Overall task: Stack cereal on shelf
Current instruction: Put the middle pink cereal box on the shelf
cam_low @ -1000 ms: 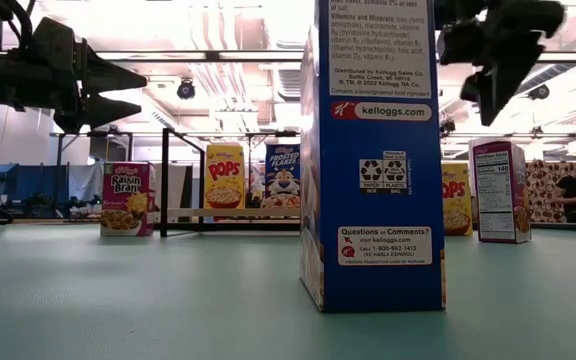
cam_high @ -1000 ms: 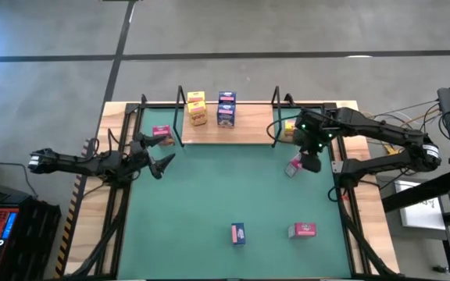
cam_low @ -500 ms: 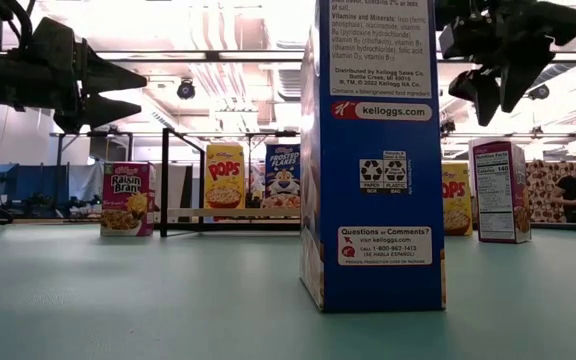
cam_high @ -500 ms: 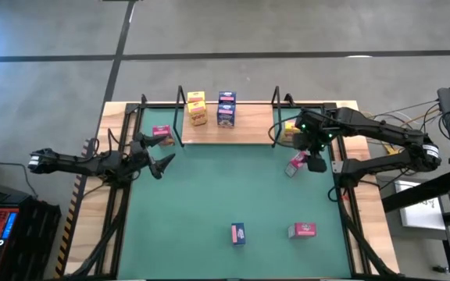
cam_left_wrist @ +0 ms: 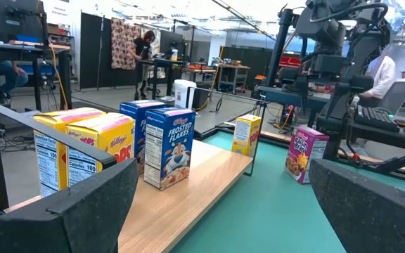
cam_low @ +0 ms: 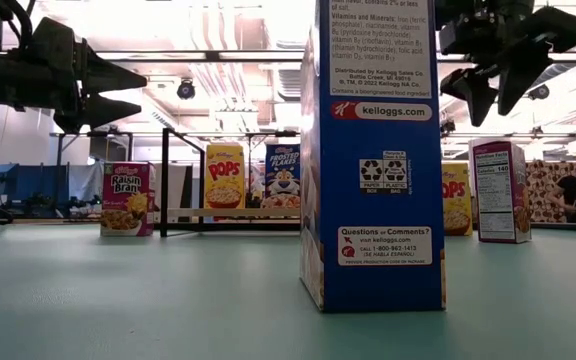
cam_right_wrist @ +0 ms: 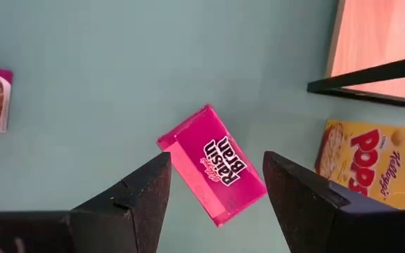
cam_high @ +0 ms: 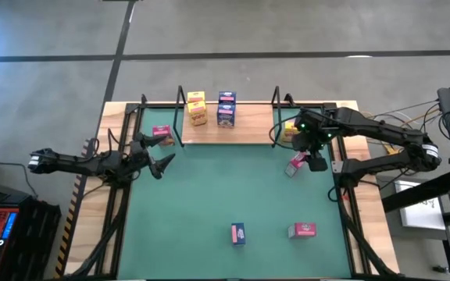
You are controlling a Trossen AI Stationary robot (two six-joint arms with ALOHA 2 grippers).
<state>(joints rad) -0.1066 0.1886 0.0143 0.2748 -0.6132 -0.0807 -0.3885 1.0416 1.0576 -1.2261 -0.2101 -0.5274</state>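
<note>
The shelf (cam_high: 244,133) is a light wood board with black wire uprights at the table's far side. Yellow boxes (cam_high: 198,109) and blue boxes (cam_high: 226,109) stand on it. A pink Raisin Bran box (cam_right_wrist: 213,165) stands upright on the green mat, right of the shelf's near right corner. My right gripper (cam_right_wrist: 216,200) hangs open above this pink box (cam_high: 294,165), one finger on either side and well clear of it. My left gripper (cam_high: 161,165) is open in the air by the table's left edge, near the shelf's left end.
A yellow Pops box (cam_right_wrist: 368,165) stands just right of the shelf, close to the pink box. Another pink box (cam_high: 161,132) stands left of the shelf. A blue box (cam_high: 238,233) and a pink box (cam_high: 301,230) sit near the table's near edge. Open green mat (cam_high: 225,187) lies between.
My right gripper has turned about its wrist above the pink box and shifted slightly toward the table's right edge; in the low view its two fingers now show side by side. No box has moved.
</note>
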